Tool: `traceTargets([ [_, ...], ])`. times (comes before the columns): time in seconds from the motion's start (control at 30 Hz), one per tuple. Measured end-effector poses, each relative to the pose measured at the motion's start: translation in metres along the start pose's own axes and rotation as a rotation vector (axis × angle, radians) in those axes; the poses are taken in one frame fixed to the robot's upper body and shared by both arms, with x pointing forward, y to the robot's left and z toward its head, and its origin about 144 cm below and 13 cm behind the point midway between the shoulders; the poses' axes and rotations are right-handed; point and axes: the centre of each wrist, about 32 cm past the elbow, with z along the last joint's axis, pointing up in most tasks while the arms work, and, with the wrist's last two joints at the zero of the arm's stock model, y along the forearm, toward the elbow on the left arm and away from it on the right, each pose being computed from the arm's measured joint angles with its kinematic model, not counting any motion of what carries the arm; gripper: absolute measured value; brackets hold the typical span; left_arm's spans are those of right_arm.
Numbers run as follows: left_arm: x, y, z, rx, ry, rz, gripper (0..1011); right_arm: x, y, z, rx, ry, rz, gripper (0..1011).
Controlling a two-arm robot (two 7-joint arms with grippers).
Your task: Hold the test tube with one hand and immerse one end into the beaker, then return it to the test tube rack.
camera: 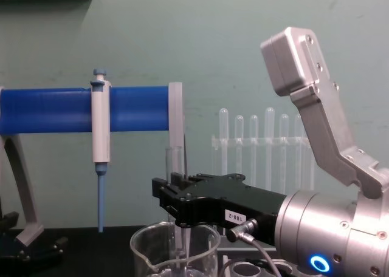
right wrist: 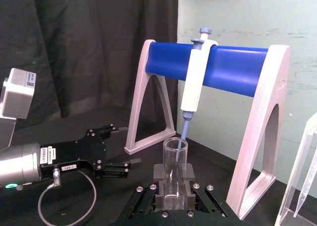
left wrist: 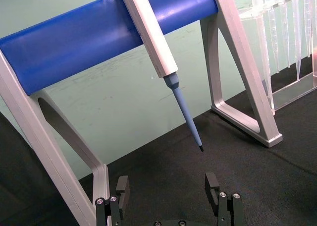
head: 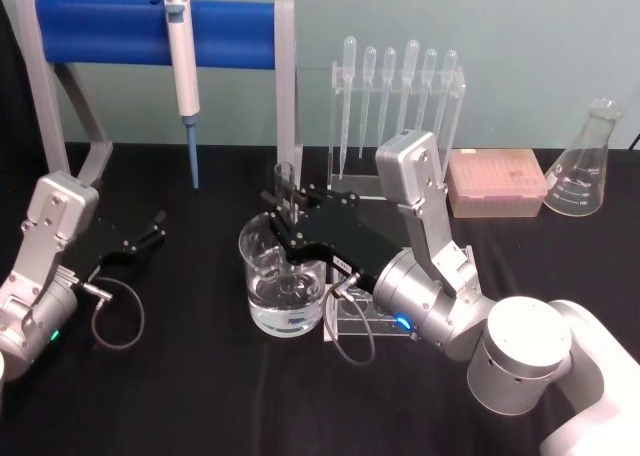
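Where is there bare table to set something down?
Bare cloth lies front left, between the left gripper and the beaker, and right, before the tip box and flask. Crowded at centre: right gripper holding the test tube in the beaker.

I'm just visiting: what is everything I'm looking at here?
test tube: one, clear, upright in the right hand, reaching down into the beaker
beaker: one, clear, part filled, in the middle
pipettor: one, white and blue, hanging on the stand
stand: one, blue bar, grey legs, back left
pipettes: six, clear, in a clear rack, back centre
box: one, pink, back right
flask: one, clear, far right
left hand: black, open, at the left
right hand: black, shut on the test tube
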Motion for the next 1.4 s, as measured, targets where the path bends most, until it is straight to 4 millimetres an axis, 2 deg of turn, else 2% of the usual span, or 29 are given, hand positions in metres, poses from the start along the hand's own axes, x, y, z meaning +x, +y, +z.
traceTargets([
  [1.4,0.0000,0.0000,0.0000,0.000,0.000,0.000,1000,0.0000,0.0000,0.0000,0.000,0.000,0.000,226],
])
